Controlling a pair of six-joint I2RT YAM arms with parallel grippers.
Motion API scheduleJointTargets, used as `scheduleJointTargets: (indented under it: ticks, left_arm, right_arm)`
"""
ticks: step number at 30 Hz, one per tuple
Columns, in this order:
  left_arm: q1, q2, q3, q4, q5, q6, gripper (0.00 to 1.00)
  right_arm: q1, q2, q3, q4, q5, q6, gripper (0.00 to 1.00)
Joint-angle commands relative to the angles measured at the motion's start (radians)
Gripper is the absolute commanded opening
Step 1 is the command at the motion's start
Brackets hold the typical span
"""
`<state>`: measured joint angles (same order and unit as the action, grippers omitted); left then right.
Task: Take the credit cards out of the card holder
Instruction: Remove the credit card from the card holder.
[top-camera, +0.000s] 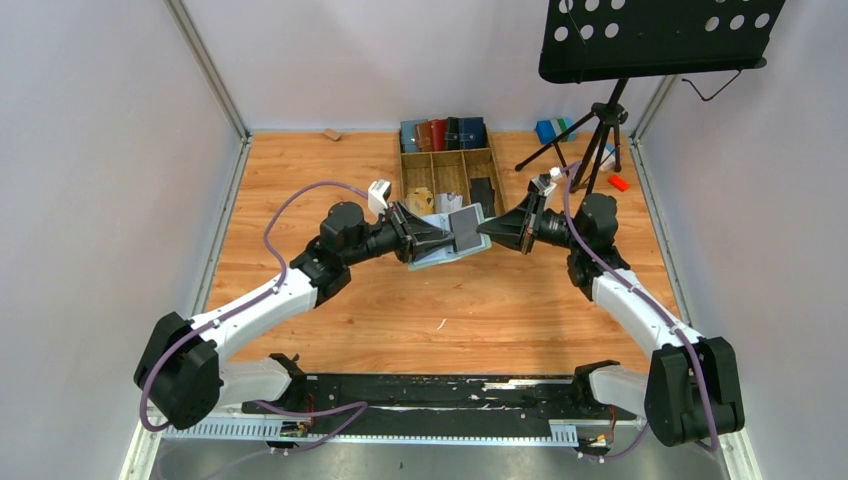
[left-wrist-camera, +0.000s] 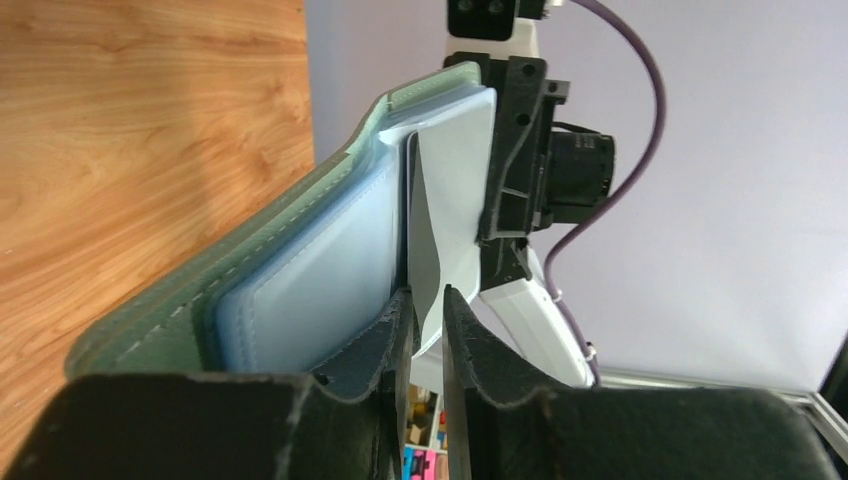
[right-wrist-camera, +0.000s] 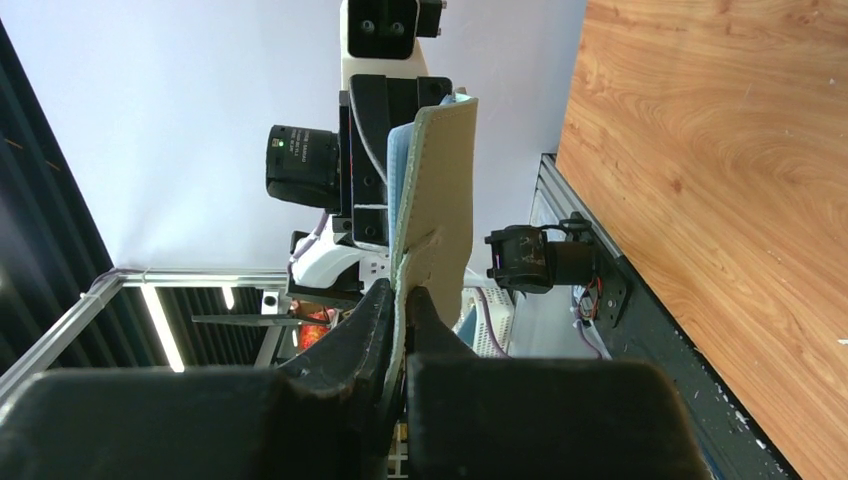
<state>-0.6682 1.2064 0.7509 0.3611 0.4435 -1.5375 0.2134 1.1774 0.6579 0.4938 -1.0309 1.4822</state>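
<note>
Left gripper (left-wrist-camera: 427, 300) is part open, its fingers either side of the grey card's near end in the green wallet (left-wrist-camera: 280, 280), held aloft; the grey card (left-wrist-camera: 425, 235) runs lengthwise straight ahead of it. Opposite, the right gripper (right-wrist-camera: 402, 295) clamps the wallet's cover.

Bright, even, diffuse light from overhead. Top view is sharp, with soft faint shadows under the arms on the table (top-camera: 400, 320) and a mild sheen on the metal strip (top-camera: 400, 462) at the near edge. In the wrist views the left gripper (left-wrist-camera: 427, 300) and right gripper (right-wrist-camera: 402, 295) are near-black, underexposed and soft up close. The card holder (left-wrist-camera: 300, 270) looks pale, slightly washed. A strip light (right-wrist-camera: 165, 310) glows lower left in the right wrist view.
</note>
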Motion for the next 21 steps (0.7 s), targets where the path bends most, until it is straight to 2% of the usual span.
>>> scheduleJointTargets:
  ticks: [1,5,9,16,18,21]
  left_arm:
    - [-0.002,-0.001,0.075,-0.122,-0.036,0.071,0.24]
    - [-0.002,-0.003,0.123,-0.271,-0.047,0.137,0.3]
    - [-0.002,-0.001,0.118,-0.28,-0.042,0.131,0.36]
    - [-0.002,0.007,0.12,-0.313,-0.031,0.146,0.38]
    - [-0.002,0.012,0.116,-0.285,-0.018,0.132,0.38]
    - [-0.002,0.017,0.078,-0.129,-0.001,0.058,0.34]
  right_arm:
    - [0.039,0.0,-0.007,0.084,-0.077,0.043,0.0]
    - [0.04,-0.003,-0.004,0.085,-0.071,0.039,0.0]
    - [0.04,-0.003,-0.006,0.09,-0.067,0.038,0.0]
    - [0.04,-0.004,-0.009,0.093,-0.065,0.039,0.0]
    - [0.039,-0.003,-0.013,0.095,-0.064,0.041,0.0]
    - [0.039,-0.001,-0.026,0.102,-0.065,0.048,0.0]
